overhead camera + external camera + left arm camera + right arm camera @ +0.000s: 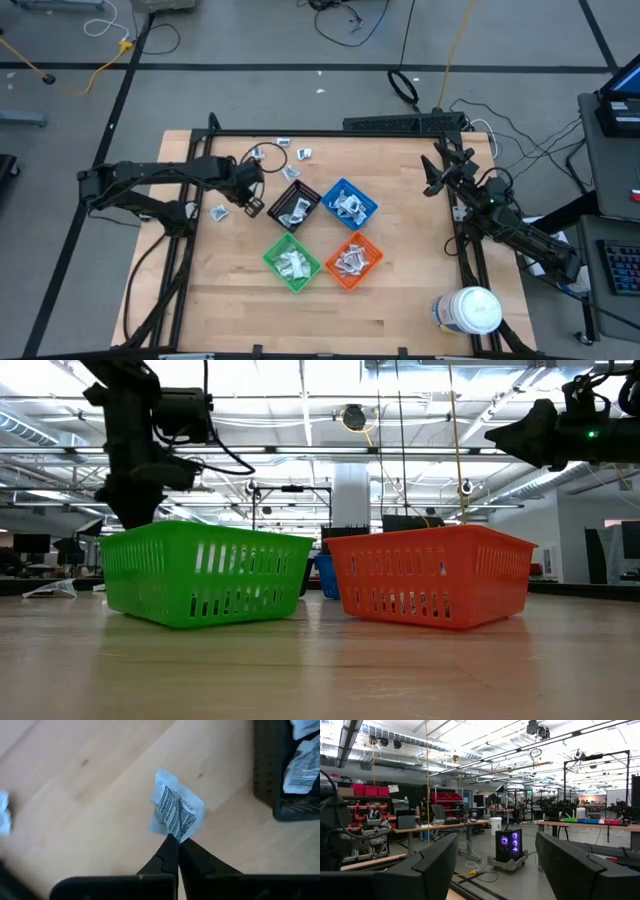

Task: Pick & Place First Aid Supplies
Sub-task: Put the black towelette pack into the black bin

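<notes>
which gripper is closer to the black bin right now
Left. The left gripper sits just beside the black bin, shut on a packet. The right gripper hangs open beyond the blue bin.

Robotics lab: workbenches [445, 824], red storage bins [365, 790], ceiling strip lights [300, 405].

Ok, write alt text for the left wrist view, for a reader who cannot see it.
The left pincer is shut on a small crumpled white printed packet, held over the light wooden table. A black slatted plastic bin holding more white packets sits off to one side, and another white packet lies at the opposite edge of the picture.
</notes>
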Controlling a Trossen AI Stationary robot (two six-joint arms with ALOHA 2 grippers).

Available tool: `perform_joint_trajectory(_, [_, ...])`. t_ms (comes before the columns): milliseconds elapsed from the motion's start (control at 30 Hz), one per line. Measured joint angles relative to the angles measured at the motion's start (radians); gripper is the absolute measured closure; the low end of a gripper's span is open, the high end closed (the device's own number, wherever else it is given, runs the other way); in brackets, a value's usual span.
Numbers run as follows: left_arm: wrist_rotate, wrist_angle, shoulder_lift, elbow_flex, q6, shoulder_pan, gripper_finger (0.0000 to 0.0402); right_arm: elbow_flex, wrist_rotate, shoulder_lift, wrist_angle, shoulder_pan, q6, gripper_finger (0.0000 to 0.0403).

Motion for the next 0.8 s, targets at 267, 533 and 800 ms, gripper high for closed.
perform_joint_trajectory(267, [0.0, -0.199, 0.026, 0.098, -0.085, -0.003, 0.04, 0.0, 0.0, 0.0, 0.0, 0.0, 0.0, 0.014])
perform_joint_trajectory(533, [0.026, -0.265, 0.27, 0.358, -0.115, -0.048, 0.0401, 0.0, 0.0, 0.0, 0.0, 0.0, 0.0, 0.014])
perform_joint_trajectory(800, [0.05, -0.29, 0.473, 0.64, -0.167, -0.109, 0.0401, 0.0, 0.0, 0.0, 0.0, 0.0, 0.0, 0.014])
